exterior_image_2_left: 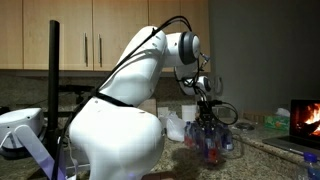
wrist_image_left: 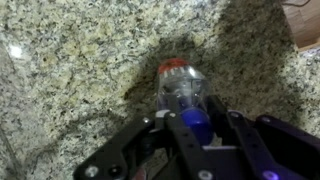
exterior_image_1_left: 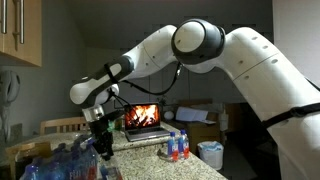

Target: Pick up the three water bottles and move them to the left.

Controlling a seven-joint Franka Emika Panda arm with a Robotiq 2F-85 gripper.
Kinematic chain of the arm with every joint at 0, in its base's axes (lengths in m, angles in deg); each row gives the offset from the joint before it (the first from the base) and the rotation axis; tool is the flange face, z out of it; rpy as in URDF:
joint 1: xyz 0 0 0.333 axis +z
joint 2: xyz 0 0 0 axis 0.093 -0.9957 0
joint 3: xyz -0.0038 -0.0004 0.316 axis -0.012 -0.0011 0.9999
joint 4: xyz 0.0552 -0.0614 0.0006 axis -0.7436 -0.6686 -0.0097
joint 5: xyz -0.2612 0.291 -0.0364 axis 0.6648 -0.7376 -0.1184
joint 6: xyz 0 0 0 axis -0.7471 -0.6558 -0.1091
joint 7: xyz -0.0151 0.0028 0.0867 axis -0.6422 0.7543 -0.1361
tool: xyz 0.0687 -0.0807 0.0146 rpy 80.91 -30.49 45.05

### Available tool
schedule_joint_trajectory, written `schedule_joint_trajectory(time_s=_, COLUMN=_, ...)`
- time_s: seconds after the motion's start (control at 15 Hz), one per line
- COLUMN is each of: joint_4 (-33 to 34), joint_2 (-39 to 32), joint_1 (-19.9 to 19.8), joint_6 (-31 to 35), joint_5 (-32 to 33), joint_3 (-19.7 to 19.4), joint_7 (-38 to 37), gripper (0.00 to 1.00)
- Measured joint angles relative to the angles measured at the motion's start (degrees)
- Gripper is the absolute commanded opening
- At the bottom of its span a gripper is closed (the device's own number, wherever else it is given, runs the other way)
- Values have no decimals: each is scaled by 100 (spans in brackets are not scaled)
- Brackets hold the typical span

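In the wrist view my gripper [wrist_image_left: 190, 125] is shut on a clear water bottle [wrist_image_left: 182, 88]. Its cap sits between the fingers and its red-orange label band points away, above the speckled granite counter [wrist_image_left: 70, 80]. In an exterior view the gripper [exterior_image_1_left: 103, 142] hangs over the counter's left part, and other red-labelled water bottles [exterior_image_1_left: 177, 147] stand further right. From the opposite side the gripper [exterior_image_2_left: 207, 112] is just above a group of bottles [exterior_image_2_left: 213, 142]; the held bottle is hard to make out there.
A cluster of bluish bottles [exterior_image_1_left: 55, 165] fills the near left of the counter. An open laptop [exterior_image_1_left: 143, 117] with a fire picture stands at the back and shows at the edge of an exterior view [exterior_image_2_left: 305, 118]. A white bin [exterior_image_1_left: 210, 153] is at the right. Wooden cabinets [exterior_image_2_left: 110, 35] hang above.
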Motion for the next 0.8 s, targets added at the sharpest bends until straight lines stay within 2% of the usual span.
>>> schedule_joint_trajectory(time_s=0.27, joint_4=-380, joint_2=224, joint_1=-50, joint_6=398, joint_5=0, joint_3=5, joint_7=202, gripper=15)
schedule_joint_trajectory(time_s=0.33, joint_4=-486, joint_2=292, joint_1=-74, joint_6=463, joint_5=-3, joint_3=9, joint_7=220, gripper=58)
schedule_joint_trajectory(time_s=0.4, joint_4=-593, joint_2=359, joint_1=-97, joint_6=528, joint_5=-7, joint_3=9, joint_7=239, gripper=59)
schedule_joint_trajectory(time_s=0.8, joint_4=-1215, joint_2=569, joint_1=-252, joint_6=923, joint_5=-23, joint_3=8, joint_7=257, gripper=97)
